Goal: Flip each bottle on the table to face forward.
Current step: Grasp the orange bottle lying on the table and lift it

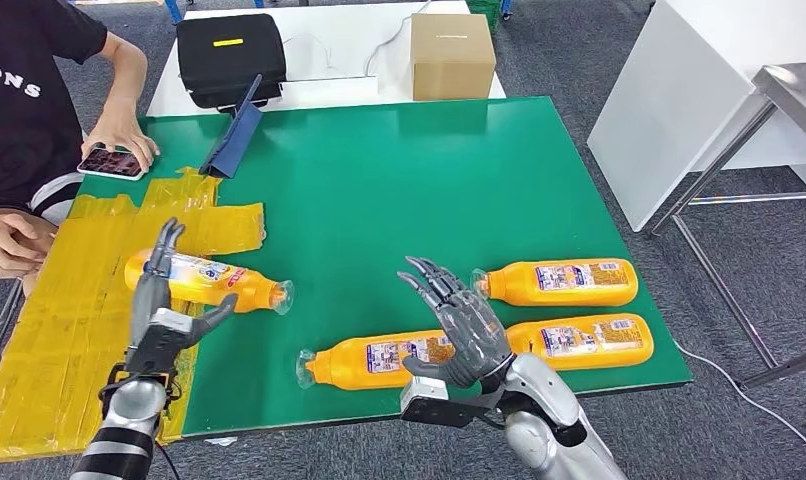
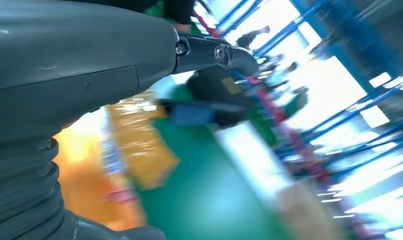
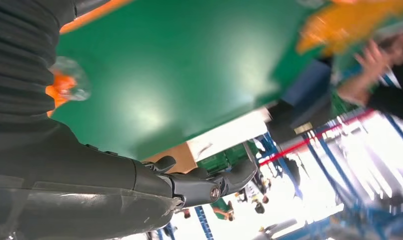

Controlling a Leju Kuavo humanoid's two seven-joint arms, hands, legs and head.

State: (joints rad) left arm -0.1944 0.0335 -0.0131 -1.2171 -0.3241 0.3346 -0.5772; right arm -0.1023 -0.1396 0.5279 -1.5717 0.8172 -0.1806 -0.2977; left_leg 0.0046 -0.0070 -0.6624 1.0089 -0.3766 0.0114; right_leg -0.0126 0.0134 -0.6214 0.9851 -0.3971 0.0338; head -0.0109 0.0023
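Observation:
Several orange bottles lie on their sides on the green table (image 1: 379, 190). One bottle (image 1: 219, 281) rests at the left, half on the yellow tape, clear cap toward the right. My left hand (image 1: 161, 310) hovers open at its near end, fingers stretched over it. A second bottle (image 1: 379, 360) lies at the front centre, cap to the left. My right hand (image 1: 462, 322) is open above its right end. Two more bottles (image 1: 559, 281) (image 1: 584, 340) lie at the right, labels up. The right wrist view shows a clear cap (image 3: 64, 85) beside my right hand (image 3: 139, 185).
A person sits at the left with a hand on a phone (image 1: 111, 162). A tablet in a blue stand (image 1: 234, 130) stands at the table's far left. A black bag (image 1: 229, 55) and a cardboard box (image 1: 452, 55) sit on the white table behind.

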